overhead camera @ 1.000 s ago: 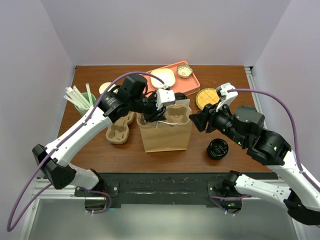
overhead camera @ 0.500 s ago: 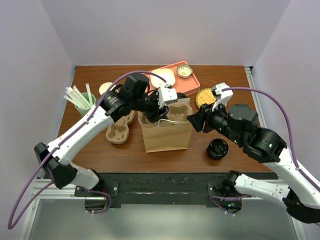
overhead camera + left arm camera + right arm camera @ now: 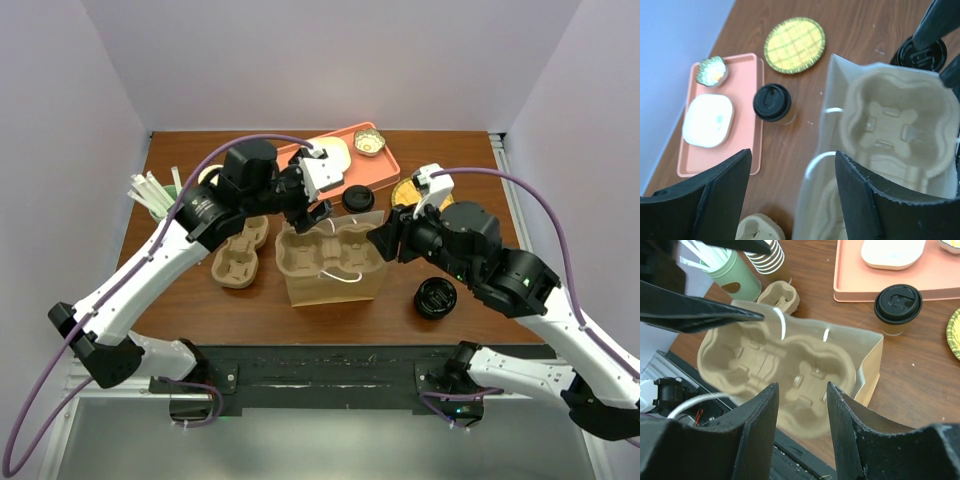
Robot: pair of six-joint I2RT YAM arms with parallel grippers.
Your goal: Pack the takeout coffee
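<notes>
The takeout coffee (image 3: pixel 358 197), a small cup with a black lid (image 3: pixel 772 102), stands on the table between the salmon tray and the brown paper bag (image 3: pixel 335 282); it also shows in the right wrist view (image 3: pixel 897 306). A pulp cup carrier (image 3: pixel 325 250) lies across the bag's mouth. My left gripper (image 3: pixel 316 202) hovers over the bag's far left edge, open and holding nothing (image 3: pixel 792 200). My right gripper (image 3: pixel 381 240) hangs above the carrier's right end, jaws apart and holding nothing (image 3: pixel 802 432).
A salmon tray (image 3: pixel 382 172) holds a white dish and a small bowl. Nearby are a yellow plate (image 3: pixel 408 192), a squat black round piece (image 3: pixel 436 298), a pulp carrier (image 3: pixel 238 258), and a green cup of straws (image 3: pixel 160 196) beside striped paper cups (image 3: pixel 771 255).
My left gripper opened, let go of the pulp carrier and pulled back up. The carrier now rests flat across the bag. My right gripper edged left toward the bag.
</notes>
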